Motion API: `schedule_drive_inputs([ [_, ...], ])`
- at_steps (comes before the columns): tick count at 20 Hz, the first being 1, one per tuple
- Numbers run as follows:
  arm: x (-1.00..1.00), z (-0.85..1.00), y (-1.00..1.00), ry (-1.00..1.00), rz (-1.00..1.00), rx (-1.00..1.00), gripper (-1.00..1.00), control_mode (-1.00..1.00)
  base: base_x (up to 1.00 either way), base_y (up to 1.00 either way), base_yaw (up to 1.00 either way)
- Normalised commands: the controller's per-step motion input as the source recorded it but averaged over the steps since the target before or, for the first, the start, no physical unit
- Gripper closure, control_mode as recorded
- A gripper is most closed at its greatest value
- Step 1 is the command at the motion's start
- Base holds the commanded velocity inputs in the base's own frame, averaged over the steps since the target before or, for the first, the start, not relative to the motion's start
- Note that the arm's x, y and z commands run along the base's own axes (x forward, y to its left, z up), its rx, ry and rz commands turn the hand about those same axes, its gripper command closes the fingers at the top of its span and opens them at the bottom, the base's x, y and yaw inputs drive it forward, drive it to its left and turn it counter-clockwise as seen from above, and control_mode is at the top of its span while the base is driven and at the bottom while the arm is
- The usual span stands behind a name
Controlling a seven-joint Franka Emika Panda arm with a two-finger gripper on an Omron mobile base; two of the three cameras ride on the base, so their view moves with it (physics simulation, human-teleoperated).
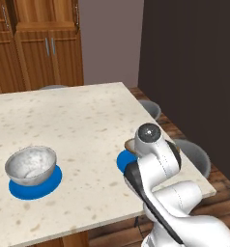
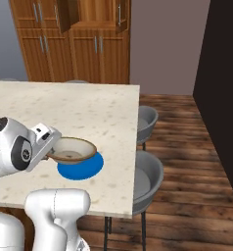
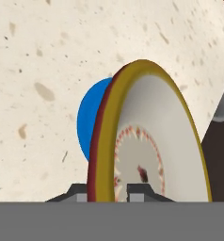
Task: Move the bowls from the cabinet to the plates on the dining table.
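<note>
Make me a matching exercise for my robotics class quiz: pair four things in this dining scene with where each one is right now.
Things:
1. marbled bowl
2. beige bowl
3. grey chairs
4. cabinet

Places:
A. beyond the table's far edge
B. clamped by its rim in the gripper, above a blue plate
C. along the dining table's right side
D. resting on a blue plate

Pairs: 1-D, 2-B, 3-C, 4-A

A pale mauve wall (image 2: 160,44) stands at the back, meeting a dark brown wall (image 1: 189,62) on the right. The floor (image 2: 187,162) is dark wood planks. Grey bucket chairs (image 2: 148,179) are tucked along the table's right side.
</note>
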Motion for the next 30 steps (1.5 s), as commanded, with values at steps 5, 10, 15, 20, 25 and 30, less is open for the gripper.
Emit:
schedule_drive_inputs([
  [5, 0.35, -0.33, -0.02, -0.03, 0.00, 0.00, 1.00, -1.00, 0.00, 0.00, 0.00],
  [10, 0.30, -0.29, -0.04, -0.03, 0.00, 0.00, 1.00, -1.00, 0.00, 0.00, 0.00],
  [15, 0.19, -0.19, -0.08, -0.02, 0.00, 0.00, 1.00, -1.00, 0.00, 0.00, 0.00],
  [20, 0.06, -0.22, -0.11, 0.00, 0.00, 0.00, 1.00, -1.00, 0.00, 0.00, 0.00],
  [25, 0.03, -0.24, -0.08, 0.00, 0.00, 0.00, 1.00, -1.00, 0.00, 0.00, 0.00],
  [30, 0.04, -0.44, -0.04, 0.00, 0.00, 0.00, 1.00, -1.00, 0.00, 0.00, 0.00],
])
